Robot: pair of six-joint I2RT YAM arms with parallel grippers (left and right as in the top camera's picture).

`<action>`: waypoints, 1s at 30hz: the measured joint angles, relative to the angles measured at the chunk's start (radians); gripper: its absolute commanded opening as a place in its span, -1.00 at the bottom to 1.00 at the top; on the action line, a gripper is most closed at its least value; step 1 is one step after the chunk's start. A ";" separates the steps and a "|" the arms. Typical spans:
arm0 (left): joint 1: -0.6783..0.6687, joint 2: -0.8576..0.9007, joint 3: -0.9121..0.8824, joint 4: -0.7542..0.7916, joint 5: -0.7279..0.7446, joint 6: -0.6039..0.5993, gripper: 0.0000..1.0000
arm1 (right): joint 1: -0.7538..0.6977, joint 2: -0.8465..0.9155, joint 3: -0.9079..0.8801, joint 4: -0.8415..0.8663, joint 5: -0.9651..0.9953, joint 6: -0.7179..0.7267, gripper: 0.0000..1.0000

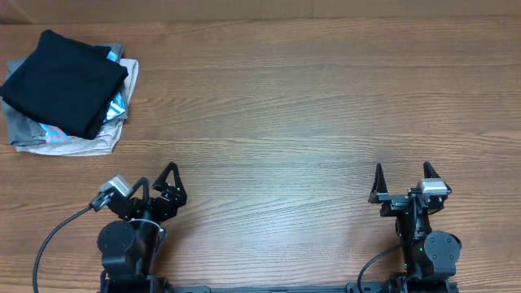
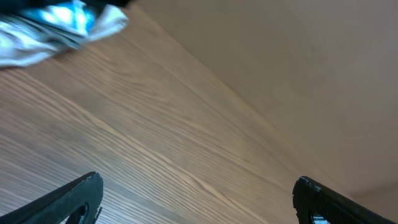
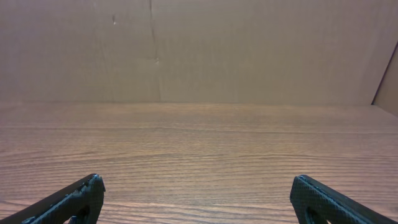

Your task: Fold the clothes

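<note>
Clothes (image 1: 63, 81) lie at the far left corner of the bench (image 1: 285, 106): a black T-shirt folded into a compact, nearly square pad, resting on top of a stack of grey and turquoise-patterned garments (image 1: 73, 145) whose edges stick out below it and to its right. The pad sits askew to the bench edges, one corner pointing to the far side and the opposite one toward the near edge. Its slightly longer sides run from the far left down toward the near right, though it is so close to square that a long axis is barely marked. No neck, sleeve or label shows, so which end is the collar cannot be told. The left tool (image 1: 156, 175) and the right tool (image 1: 402, 167) sit by the near edge, well apart from the stack and from each other, both with fingers spread wide and nothing between them. Only the overhead view shows the whole stack. The left wrist view catches just a blurred grey and turquoise corner of the lower garments (image 2: 62, 25) beyond its open left tool (image 2: 198, 180). The right wrist view has its open right tool (image 3: 198, 179) over bare wood with a brown wall (image 3: 249, 50) behind.
</note>
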 measured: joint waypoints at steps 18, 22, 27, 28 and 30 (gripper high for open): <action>-0.002 -0.072 -0.137 0.037 -0.142 0.068 1.00 | 0.000 0.000 0.000 0.001 0.000 -0.001 1.00; -0.007 -0.074 -0.138 0.043 -0.148 0.154 1.00 | 0.000 0.000 0.000 0.000 0.000 0.000 1.00; -0.007 -0.111 -0.138 0.044 -0.126 0.349 1.00 | 0.000 0.000 0.000 0.000 0.000 0.000 1.00; -0.009 -0.118 -0.138 0.045 -0.119 0.393 1.00 | 0.000 0.000 0.000 0.000 0.001 0.000 1.00; -0.019 -0.137 -0.138 0.047 -0.108 0.472 1.00 | 0.000 0.000 0.000 0.000 0.000 0.000 1.00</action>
